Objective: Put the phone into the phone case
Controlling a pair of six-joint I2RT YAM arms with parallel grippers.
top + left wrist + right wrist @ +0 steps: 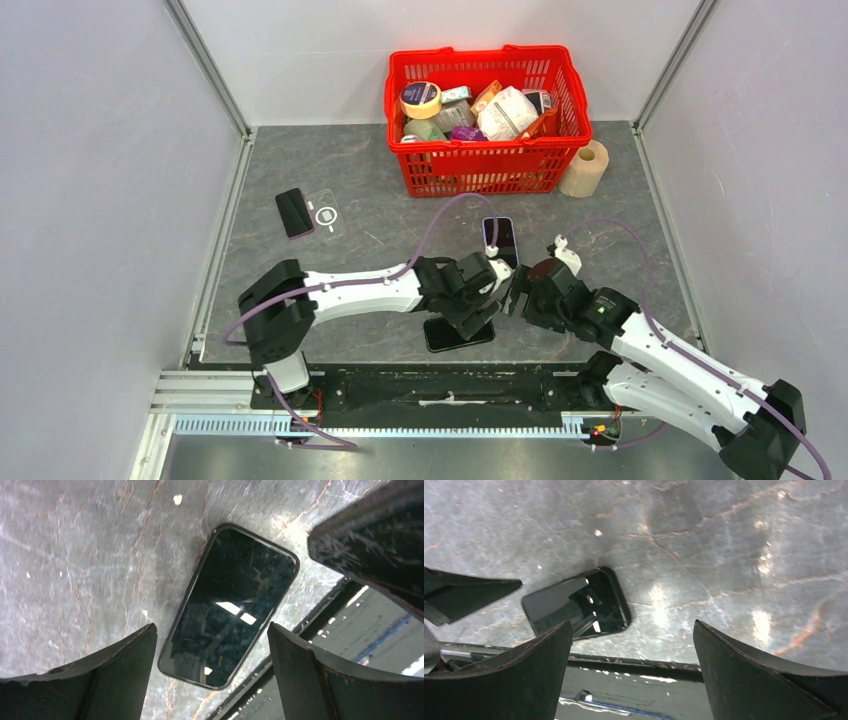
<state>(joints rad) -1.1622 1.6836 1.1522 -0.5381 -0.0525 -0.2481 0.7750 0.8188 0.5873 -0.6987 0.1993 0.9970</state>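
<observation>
Top view: phone [458,334] lay at the near edge of the table [330,170], clear case [326,213] well apart, by left edge. Left wrist: left gripper [211,630] wide, empty, over phone. Right wrist: right gripper [633,627] wide, empty. Likely risks: crowded arms bumping, glossy phone skidding off near edge.

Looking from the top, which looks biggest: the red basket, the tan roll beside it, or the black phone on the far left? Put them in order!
1. red basket: by far the largest.
2. tan roll: clearly bigger than the phone.
3. black phone: the smallest.
</observation>
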